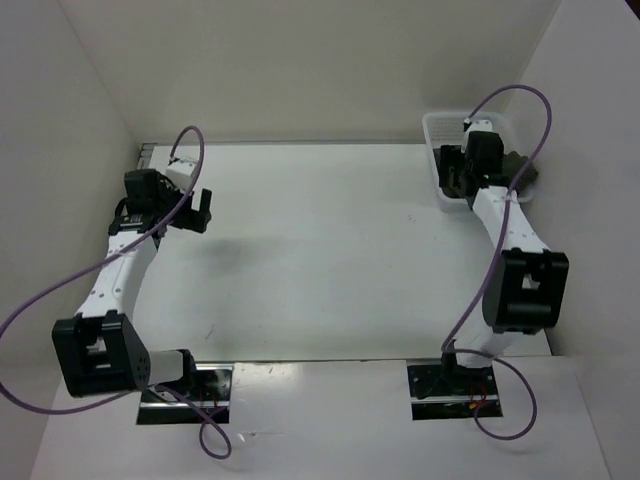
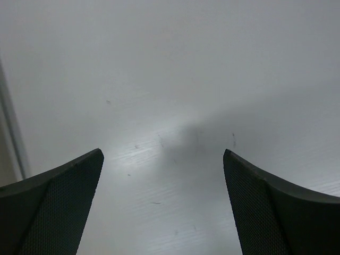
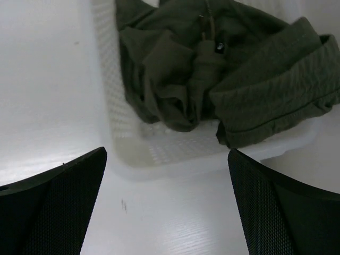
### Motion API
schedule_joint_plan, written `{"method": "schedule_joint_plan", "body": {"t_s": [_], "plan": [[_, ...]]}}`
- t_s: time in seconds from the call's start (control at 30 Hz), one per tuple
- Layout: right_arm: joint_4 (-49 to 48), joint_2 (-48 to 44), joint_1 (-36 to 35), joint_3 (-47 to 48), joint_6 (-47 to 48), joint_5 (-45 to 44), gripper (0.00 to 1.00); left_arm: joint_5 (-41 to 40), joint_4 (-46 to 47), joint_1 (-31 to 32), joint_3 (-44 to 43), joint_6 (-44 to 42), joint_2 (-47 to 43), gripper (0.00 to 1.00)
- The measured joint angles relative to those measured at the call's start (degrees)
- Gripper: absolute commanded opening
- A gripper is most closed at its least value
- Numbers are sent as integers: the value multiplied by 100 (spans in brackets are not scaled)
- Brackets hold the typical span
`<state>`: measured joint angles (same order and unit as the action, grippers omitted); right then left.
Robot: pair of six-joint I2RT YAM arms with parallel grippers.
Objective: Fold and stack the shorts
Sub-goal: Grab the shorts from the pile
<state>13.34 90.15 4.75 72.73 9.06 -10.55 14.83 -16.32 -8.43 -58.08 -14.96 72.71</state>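
olive cloth shorts [image 3: 212, 79] lie bunched in the basket [image 3: 159, 159]: soft, light, likely floppy; pinch the fold over its rim. right gripper [image 3: 167, 207] and left gripper [image 2: 162, 207] gape empty.

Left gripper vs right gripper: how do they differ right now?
1. The left gripper sits over the left side of the table; the right gripper is at the far right corner, by the white mesh basket.
2. Ahead of the left gripper lies only bare table; ahead of the right gripper lie the dark olive shorts, crumpled in the basket.
Shared: both are open and hold nothing.
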Motion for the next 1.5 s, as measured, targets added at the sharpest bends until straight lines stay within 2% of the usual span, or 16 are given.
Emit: {"method": "schedule_joint_plan", "body": {"t_s": [0.17, 0.27, 0.57, 0.7, 0.73, 0.83, 0.87, 0.97, 1.2, 1.37, 1.5], "plan": [[354, 1401, 170, 1508, -503, -1075, 100, -291, -225, 332, -417, 308, 739, 100], [369, 1954, 306, 2076, -684, -1497, 100, -387, -162, 492, -549, 323, 1010, 100], [699, 2581, 501, 2190, -1145, -2135, 100, -210, -240, 522, -778, 492, 1532, 100], [723, 2677, 555, 2190, -1250, -2214, 70, -162, -247, 522, -1005, 507, 1722, 100], [726, 2730, 586, 2203, -1279, -2216, 52, -153, -249, 522, -1027, 516, 1740, 100], [713, 2986, 717, 2356, -1335, -2225, 28, -144, -262, 522, -1073, 590, 1764, 100], [717, 3062, 767, 2398, -1366, -2223, 16, -142, -267, 522, -1084, 605, 1764, 100], [730, 3163, 855, 2450, -1394, -2140, 0, -144, -297, 522, -1095, 623, 1766, 100], [680, 2977, 855, 2586, -1182, -1633, 0, -142, -319, 522, -1095, 623, 1766, 100], [415, 2155, 597, 2629, -890, -1311, 0, -85, -323, 522, -1108, 625, 1764, 100], [321, 1711, 354, 3460, -881, -1165, 0, -57, -352, 522, -1296, 621, 1751, 100]]}}
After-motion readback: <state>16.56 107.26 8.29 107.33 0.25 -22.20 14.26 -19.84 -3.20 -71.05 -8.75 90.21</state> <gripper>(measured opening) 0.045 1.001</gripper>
